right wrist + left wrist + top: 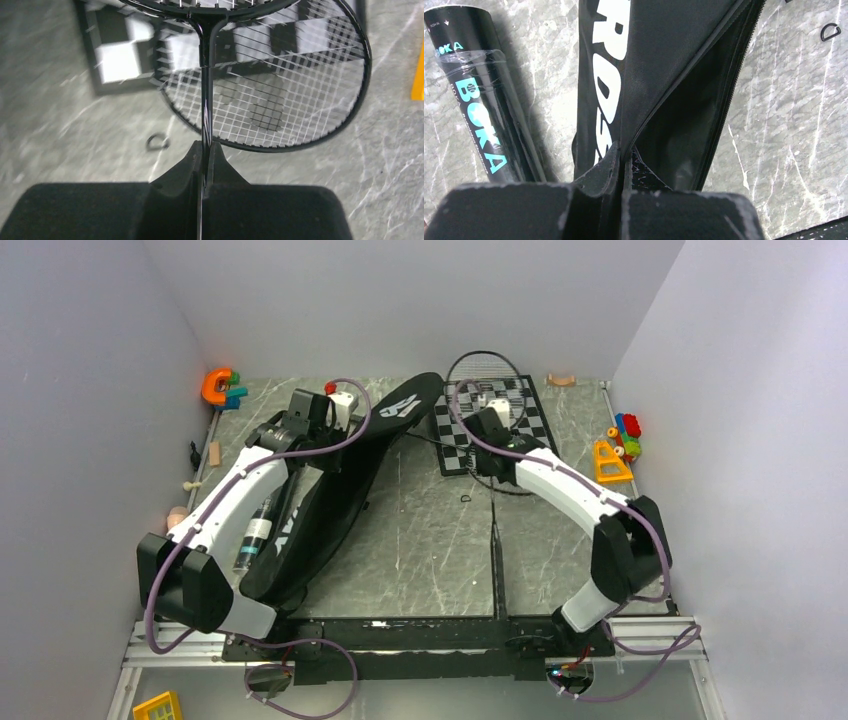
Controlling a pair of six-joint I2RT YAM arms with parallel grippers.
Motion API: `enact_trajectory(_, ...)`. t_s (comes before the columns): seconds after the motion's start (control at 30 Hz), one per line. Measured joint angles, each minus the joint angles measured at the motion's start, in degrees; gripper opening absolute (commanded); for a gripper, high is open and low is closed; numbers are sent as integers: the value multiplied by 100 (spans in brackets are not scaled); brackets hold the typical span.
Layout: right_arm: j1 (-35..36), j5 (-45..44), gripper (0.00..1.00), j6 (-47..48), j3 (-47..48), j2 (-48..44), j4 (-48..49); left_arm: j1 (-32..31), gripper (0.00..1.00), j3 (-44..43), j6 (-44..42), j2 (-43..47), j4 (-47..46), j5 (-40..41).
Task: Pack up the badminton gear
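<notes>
The grey marbled counter (430, 550) carries the black racket bag (340, 490), which lies slantwise on its left half. The left end effector (621, 165) is pinched narrow on the bag's zip edge, most likely to keep the mouth gaping so a racket can slide in. On the right, over the chessboard (535, 425), the right end effector (205, 155) is closed tight on the thin shaft of one racket (205, 90), a grip that suits carrying it toward the bag. A second racket (280, 100) lies beneath it. The dark tube (479, 105) rests just beside the bag. A small ring (157, 142) sits loose on the counter. The held racket's head is cut off in the wrist view, the tube's lid is hidden, and no shuttlecocks show.
</notes>
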State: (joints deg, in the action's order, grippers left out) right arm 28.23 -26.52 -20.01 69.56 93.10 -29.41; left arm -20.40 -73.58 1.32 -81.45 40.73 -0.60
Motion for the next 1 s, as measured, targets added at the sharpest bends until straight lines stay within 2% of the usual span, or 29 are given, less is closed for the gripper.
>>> enact_trajectory(0.43,3427,258,0,-1628,439,-1047,-2643,2,0,-4,131,-177,-20,0)
enact_trajectory(0.83,5003,181,0,-2874,1648,-1093,-4634,-4,0,-247,199,-649,96,-2)
enact_trajectory(1.0,5379,111,0,-2986,2253,-767,-4953,-68,0,-358,238,-800,111,46)
